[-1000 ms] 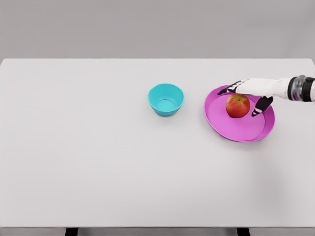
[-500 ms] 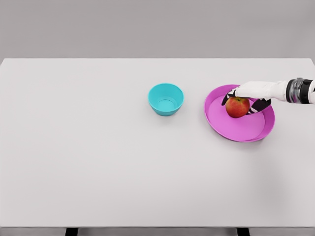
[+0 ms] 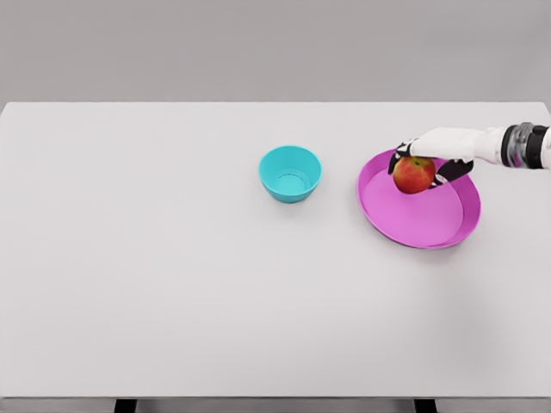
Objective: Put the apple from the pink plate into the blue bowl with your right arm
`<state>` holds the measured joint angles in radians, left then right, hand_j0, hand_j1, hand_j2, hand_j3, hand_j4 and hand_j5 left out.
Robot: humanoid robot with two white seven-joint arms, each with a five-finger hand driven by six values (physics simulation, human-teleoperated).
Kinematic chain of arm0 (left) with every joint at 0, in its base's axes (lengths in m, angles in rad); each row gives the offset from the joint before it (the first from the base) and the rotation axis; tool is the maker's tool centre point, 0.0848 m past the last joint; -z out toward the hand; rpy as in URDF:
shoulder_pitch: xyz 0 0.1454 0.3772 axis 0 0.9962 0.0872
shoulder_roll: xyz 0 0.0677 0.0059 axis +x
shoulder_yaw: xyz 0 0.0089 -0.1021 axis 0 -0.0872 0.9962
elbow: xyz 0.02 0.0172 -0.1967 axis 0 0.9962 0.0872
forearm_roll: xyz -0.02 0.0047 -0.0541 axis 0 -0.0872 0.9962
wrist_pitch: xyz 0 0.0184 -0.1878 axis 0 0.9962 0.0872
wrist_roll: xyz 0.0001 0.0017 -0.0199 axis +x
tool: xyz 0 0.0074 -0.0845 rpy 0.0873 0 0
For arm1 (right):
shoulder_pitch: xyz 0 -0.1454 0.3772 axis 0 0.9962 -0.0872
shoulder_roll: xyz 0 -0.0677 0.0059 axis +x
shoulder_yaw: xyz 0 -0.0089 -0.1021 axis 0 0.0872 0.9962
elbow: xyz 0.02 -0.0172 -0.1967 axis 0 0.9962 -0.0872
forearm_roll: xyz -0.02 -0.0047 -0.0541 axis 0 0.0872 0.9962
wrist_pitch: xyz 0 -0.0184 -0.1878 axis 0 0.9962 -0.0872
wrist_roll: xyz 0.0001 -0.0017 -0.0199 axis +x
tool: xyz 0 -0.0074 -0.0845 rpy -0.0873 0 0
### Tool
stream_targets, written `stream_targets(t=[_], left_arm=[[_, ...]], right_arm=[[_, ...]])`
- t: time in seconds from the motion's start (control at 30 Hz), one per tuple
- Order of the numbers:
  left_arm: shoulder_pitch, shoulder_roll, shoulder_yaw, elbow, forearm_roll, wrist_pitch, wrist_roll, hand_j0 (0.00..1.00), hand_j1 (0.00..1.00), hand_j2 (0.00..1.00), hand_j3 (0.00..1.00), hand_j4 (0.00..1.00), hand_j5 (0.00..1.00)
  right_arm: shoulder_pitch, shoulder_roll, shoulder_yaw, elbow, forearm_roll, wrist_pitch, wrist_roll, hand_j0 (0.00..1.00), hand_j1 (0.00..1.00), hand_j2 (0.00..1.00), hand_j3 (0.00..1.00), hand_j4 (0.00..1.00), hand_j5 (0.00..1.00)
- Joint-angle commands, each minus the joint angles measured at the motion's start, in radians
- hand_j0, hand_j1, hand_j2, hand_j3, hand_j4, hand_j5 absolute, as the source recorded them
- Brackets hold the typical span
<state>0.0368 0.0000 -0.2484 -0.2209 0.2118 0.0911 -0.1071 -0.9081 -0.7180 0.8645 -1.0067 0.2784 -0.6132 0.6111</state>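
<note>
Apple (image 3: pixel 414 175), red with a yellowish patch, is seen in the head view over the far part of the pink plate (image 3: pixel 419 225), gripped by the right hand (image 3: pixel 428 157). The white arm is brought in from the picture's right edge, with a grey and black wrist band shown near that edge. The hand is laid over the top of the fruit, and the dark fingers (image 3: pixel 399 159) are curled down around its sides, so that the fruit is closed in from left and right. Whether the fruit is touching the plate's floor or is held just clear of it cannot be told from this view. The plate is set on the right part of the white table (image 3: pixel 172 284), with its raised rim seen all around, and nothing else is held within it apart from the gripped fruit above its far half. The blue bowl (image 3: pixel 290 174) is placed to the left of the plate, near the middle of the table and apart from the plate's rim, with a strip of bare table between them. The bowl stands upright, its opening is turned upward, and only its own pale inner floor is seen inside. The table's far edge is met by a plain grey wall. Two dark table legs are glimpsed at the bottom edge of the picture.
</note>
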Motion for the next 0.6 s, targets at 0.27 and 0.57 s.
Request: stream_targets(t=[0.27,0.57], left_arm=[[0.0,0.0,0.0,0.0,0.001,-0.001,0.0,1.0,1.0,1.0,1.0,1.0,1.0],[0.0,0.0,0.0,0.0,0.001,-0.001,0.0,1.0,1.0,1.0,1.0,1.0,1.0]], right_arm=[[-0.037,0.045,-0.005,-0.007,-0.01,0.002,0.0,0.6,0.6,0.6,0.6,0.6,0.6],[-0.058,0.103,-0.007,-0.009,-0.01,0.002,0.0,0.61,0.61,0.61,0.61,0.61,0.61]])
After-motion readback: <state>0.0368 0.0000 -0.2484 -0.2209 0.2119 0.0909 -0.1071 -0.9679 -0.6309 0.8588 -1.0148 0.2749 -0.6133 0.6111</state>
